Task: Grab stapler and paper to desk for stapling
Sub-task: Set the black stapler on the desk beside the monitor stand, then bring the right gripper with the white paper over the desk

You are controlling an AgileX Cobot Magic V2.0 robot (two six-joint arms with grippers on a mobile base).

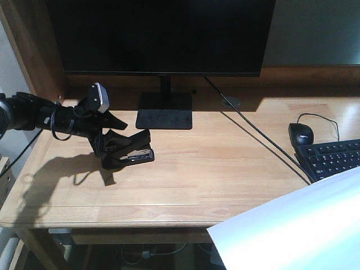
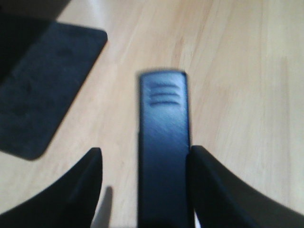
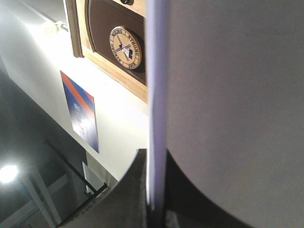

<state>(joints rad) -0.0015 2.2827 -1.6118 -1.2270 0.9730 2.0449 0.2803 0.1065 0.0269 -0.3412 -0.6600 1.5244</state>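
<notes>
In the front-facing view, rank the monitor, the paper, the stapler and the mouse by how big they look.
1. monitor
2. paper, cropped by the frame and nearest the camera, so its rank is unsure
3. stapler
4. mouse, somewhat smaller than the stapler

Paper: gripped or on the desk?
Gripped. The paper edge sits between the right gripper fingers; front view shows it not lying on the desk.
</notes>
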